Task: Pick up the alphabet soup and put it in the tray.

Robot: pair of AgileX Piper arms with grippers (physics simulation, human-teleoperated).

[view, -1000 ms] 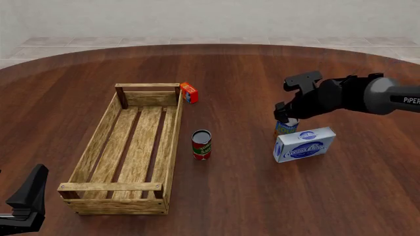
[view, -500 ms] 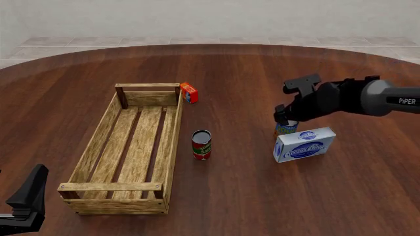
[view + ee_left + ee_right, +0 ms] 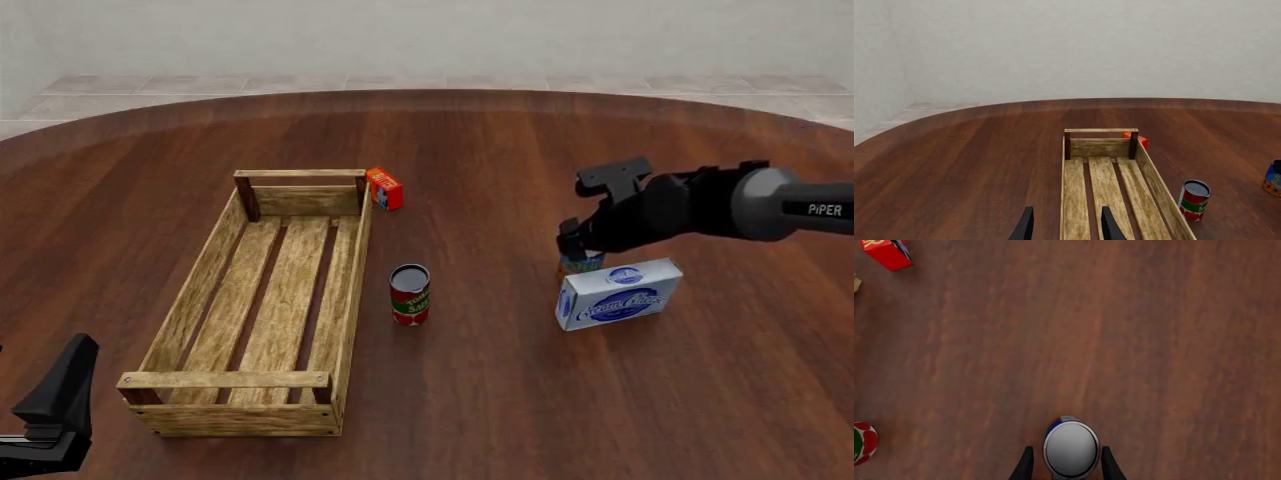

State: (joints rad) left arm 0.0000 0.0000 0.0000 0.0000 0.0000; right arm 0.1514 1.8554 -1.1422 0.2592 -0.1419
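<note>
- We have our right gripper point(image 3: 1067, 467) lowered over the small blue-labelled alphabet soup can point(image 3: 1070, 448) — fingers open, one either side of its silver lid, nothing gripped yet.
- The can stands on the dark wood table point(image 3: 507, 400), just behind the white-and-blue box point(image 3: 618, 292), well apart from the long light-wood slatted tray point(image 3: 350, 290).
- We judge this the grasp step; next we close, then lift clear.
- Our left gripper point(image 3: 1065, 227) hangs open, empty, at the tray's near end.
</note>
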